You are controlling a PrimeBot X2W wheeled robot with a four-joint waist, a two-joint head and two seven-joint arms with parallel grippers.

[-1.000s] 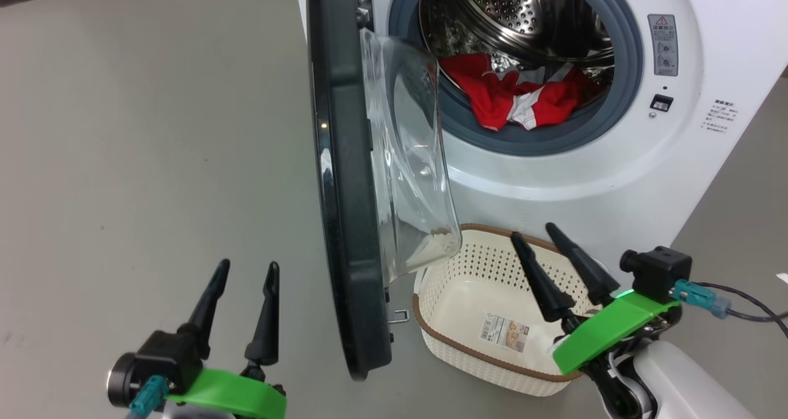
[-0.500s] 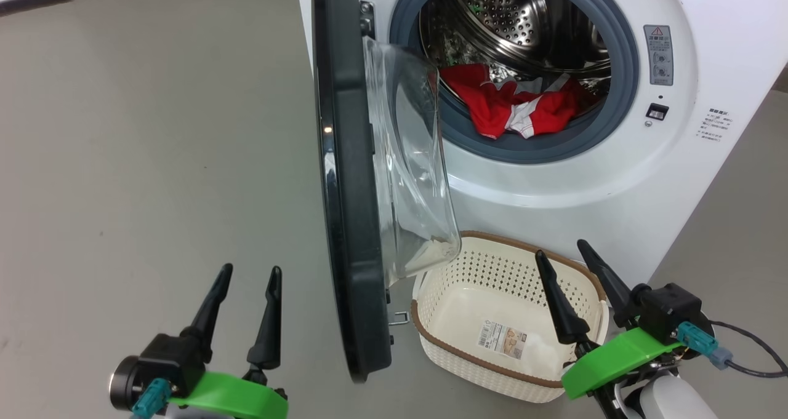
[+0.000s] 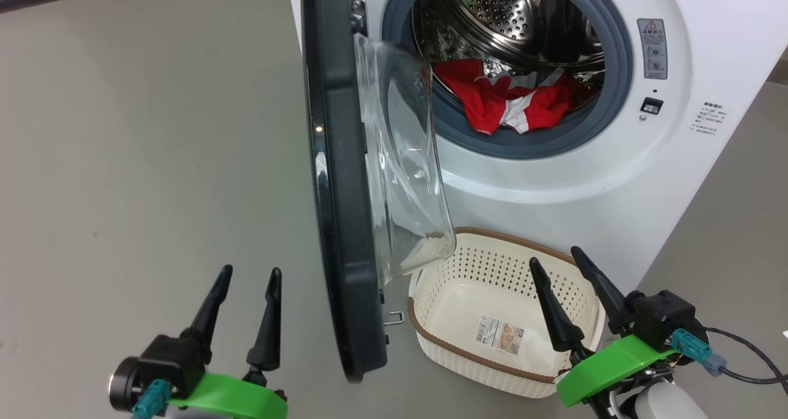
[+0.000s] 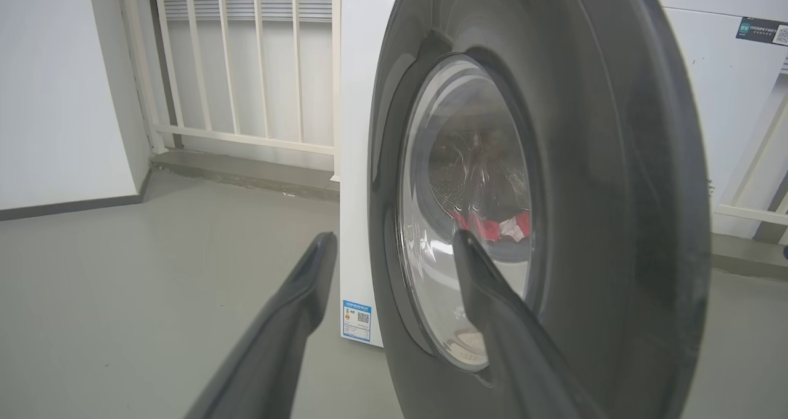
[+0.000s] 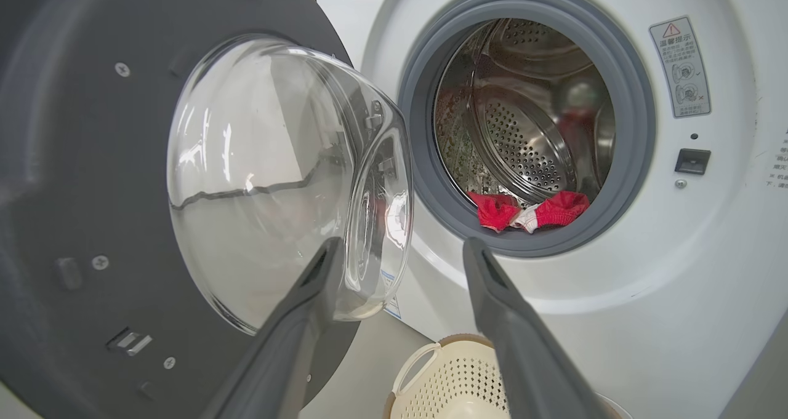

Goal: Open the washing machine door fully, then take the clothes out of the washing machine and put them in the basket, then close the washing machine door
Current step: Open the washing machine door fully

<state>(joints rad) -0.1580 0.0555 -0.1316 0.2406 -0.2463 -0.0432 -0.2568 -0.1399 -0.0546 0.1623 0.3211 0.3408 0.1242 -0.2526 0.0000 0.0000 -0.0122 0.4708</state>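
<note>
Head view: door (image 3: 335,191) edge-on, glass (image 3: 400,160) bulging right; left fingers (image 3: 208,311), right fingers (image 3: 552,308) wide.

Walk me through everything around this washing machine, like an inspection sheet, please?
Surface: smooth grey floor.
Washing machine: white, steel drum exposed.
Washing machine door: swung open, edge-on in the head view.
Clothes: red and white, at the drum's front lip.
Basket: on the floor below the opening, no clothes inside.
Clutter: nothing seen.
Grippers: left gripper open, left of the door; right gripper open, over the basket.
Cables: dark cable by the right wrist.
Surroundings: white railing behind.
</note>
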